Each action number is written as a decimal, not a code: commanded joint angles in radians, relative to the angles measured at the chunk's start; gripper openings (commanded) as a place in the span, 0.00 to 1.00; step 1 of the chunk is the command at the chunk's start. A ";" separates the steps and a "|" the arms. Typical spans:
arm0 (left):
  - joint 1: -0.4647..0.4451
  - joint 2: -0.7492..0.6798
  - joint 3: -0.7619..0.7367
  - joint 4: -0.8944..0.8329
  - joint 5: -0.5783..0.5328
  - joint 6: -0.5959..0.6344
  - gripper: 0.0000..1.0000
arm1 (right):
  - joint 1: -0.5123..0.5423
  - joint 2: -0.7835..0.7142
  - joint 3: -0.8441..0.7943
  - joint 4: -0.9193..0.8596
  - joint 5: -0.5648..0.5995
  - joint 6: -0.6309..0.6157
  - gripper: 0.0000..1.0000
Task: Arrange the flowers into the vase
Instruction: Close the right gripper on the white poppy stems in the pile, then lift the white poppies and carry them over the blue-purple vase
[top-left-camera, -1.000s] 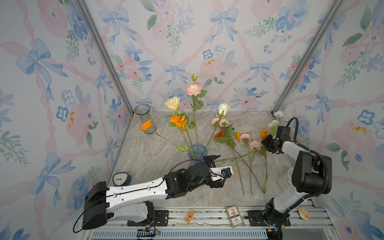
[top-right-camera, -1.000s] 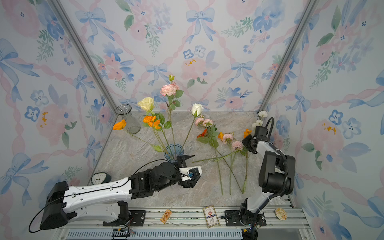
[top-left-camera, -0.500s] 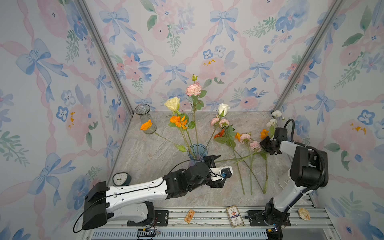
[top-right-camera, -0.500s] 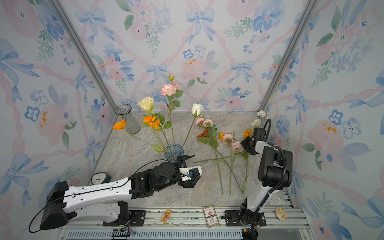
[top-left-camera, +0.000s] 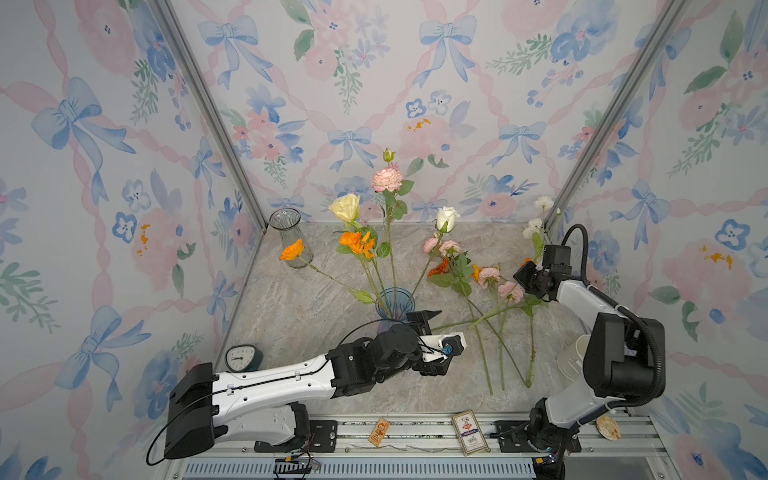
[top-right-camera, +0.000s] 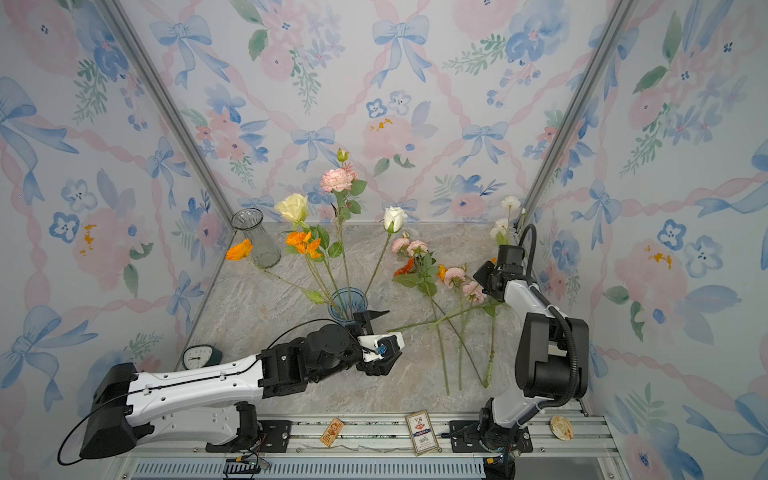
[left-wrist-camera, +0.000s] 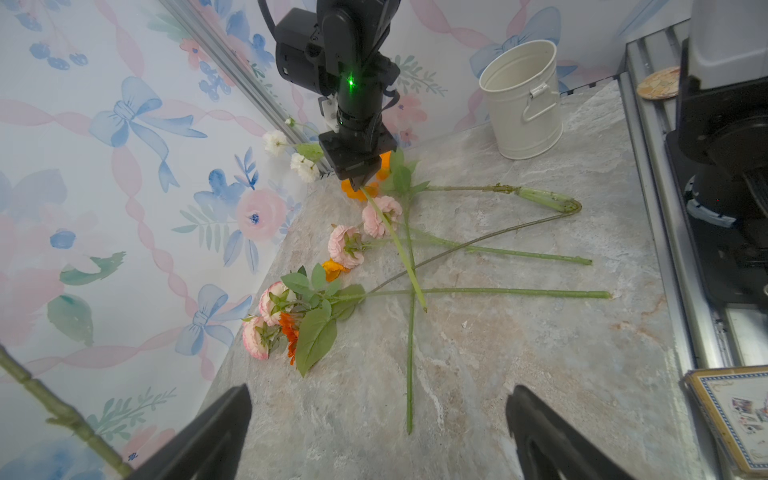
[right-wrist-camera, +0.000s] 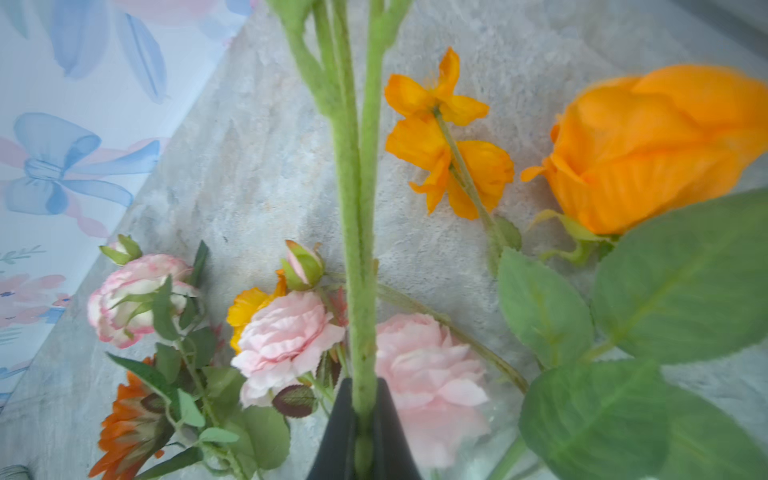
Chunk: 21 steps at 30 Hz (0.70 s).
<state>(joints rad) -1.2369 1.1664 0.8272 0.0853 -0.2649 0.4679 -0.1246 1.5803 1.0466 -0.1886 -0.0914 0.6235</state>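
Pinching a fuzzy, forked green stem (right-wrist-camera: 357, 249) near the desk's (top-left-camera: 299, 307) far right corner, the right tool (right-wrist-camera: 362, 395) is clamped on it, over loose pink roses (right-wrist-camera: 286, 336) on veined stone. The blue glass vase (top-left-camera: 395, 296), mid-desk, holds several flowers (top-left-camera: 388, 180). The left tool (left-wrist-camera: 380, 419) gapes wide just beside it, over bare surface.

Some flowers (top-left-camera: 387, 180) stand splayed in the blue vase (top-left-camera: 405, 303), others lie crossed nearby
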 joint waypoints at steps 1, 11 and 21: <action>-0.006 -0.017 -0.012 0.007 -0.010 -0.002 0.98 | 0.024 -0.080 0.034 -0.061 0.067 -0.040 0.00; -0.003 -0.131 -0.016 -0.016 -0.042 0.036 0.98 | 0.221 -0.477 -0.111 0.114 0.223 -0.158 0.00; -0.003 -0.273 -0.045 -0.102 -0.042 -0.162 0.98 | 0.575 -0.700 -0.028 0.326 0.347 -0.413 0.00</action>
<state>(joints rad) -1.2369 0.9272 0.8131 0.0319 -0.2920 0.4030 0.3706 0.9085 0.9699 0.0154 0.2024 0.3363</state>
